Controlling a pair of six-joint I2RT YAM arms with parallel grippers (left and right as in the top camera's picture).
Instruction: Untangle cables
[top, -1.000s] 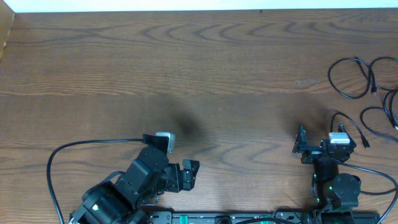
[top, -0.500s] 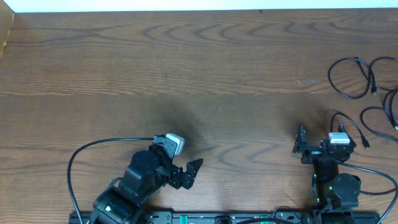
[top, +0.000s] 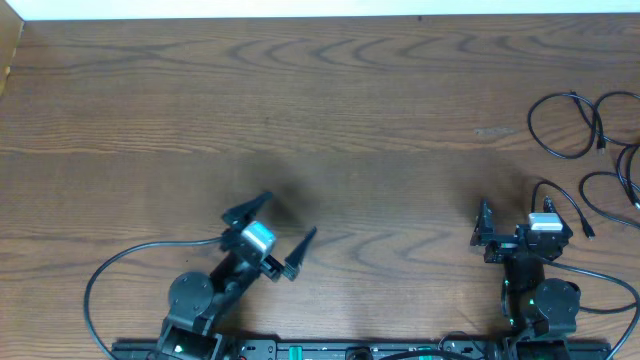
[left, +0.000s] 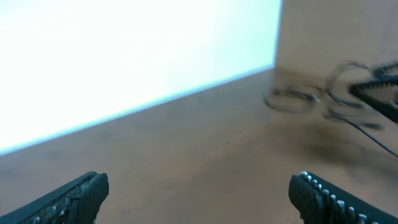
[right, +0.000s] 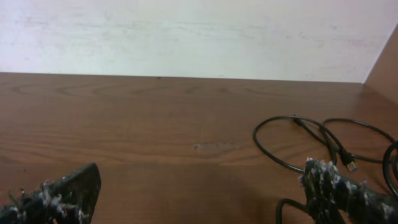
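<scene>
Your left gripper (top: 292, 213) stands wide open above the wooden table (top: 350, 100), in the near left part of it. The two fingers are spread far apart and are turned at a slant, pointing up and to the right in the overhead view. In the left wrist view you see the left gripper (left: 200, 183) with only bare wood between its fingers (left: 74, 196). It holds nothing and touches nothing. This view is blurred.

Your right gripper (top: 516, 208) is also fully open, near the front edge on the right side, and it points straight toward the far edge of the table. The right wrist view shows the right gripper (right: 200, 171) with only wood and a bit of black cord showing between its fingers, and it is empty too.

The cables (top: 597, 125) lie at the far right of the table as several thin black loops, partly one over another, and some run out of the picture at the right edge. They lie beyond the right gripper and to its right, and well apart from the left one. In the right wrist view the cables (right: 255, 137) are ahead of the right finger (right: 329, 186). One thin cord curves just beside this gripper; you cannot tell if it touches.
</scene>
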